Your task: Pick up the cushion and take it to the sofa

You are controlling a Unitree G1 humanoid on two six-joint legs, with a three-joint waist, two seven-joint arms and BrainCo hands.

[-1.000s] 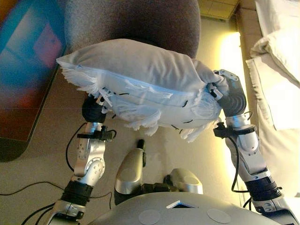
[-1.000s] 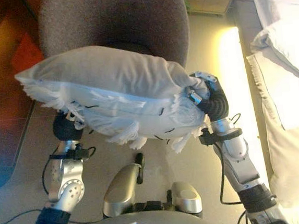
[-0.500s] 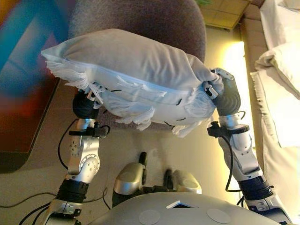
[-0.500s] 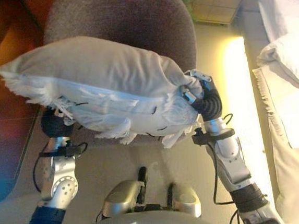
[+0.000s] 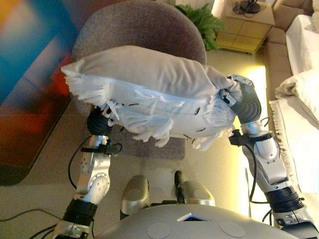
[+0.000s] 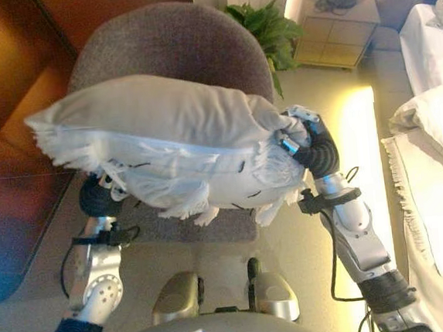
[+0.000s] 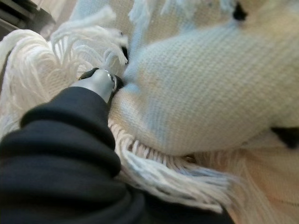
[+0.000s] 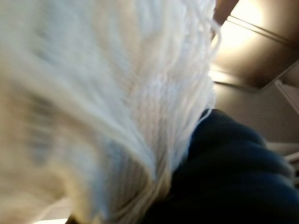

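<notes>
A white fringed cushion (image 5: pixel 149 84) is held up in the air between my two hands, lying roughly level and crosswise in front of me. My left hand (image 5: pixel 98 123) is under its left underside, among the fringe. My right hand (image 5: pixel 244 102) presses against its right end. The cushion fills the left wrist view (image 7: pixel 210 93) and the right wrist view (image 8: pixel 93 93), where it lies right against each hand's dark cover. A round grey-brown upholstered seat (image 5: pixel 144 25) stands just beyond the cushion, partly hidden by it.
A green plant (image 5: pixel 202 22) and a small wooden cabinet (image 5: pixel 246 27) stand beyond the seat at the right. A bed with white bedding (image 5: pixel 304 99) runs along the right side. A dark panel (image 5: pixel 30 74) lies at the left. Beige floor (image 5: pixel 45 169) is below.
The whole view has shifted, so the camera has moved: more of the seat, the plant and the cabinet now show. The cushion stays held between both hands.
</notes>
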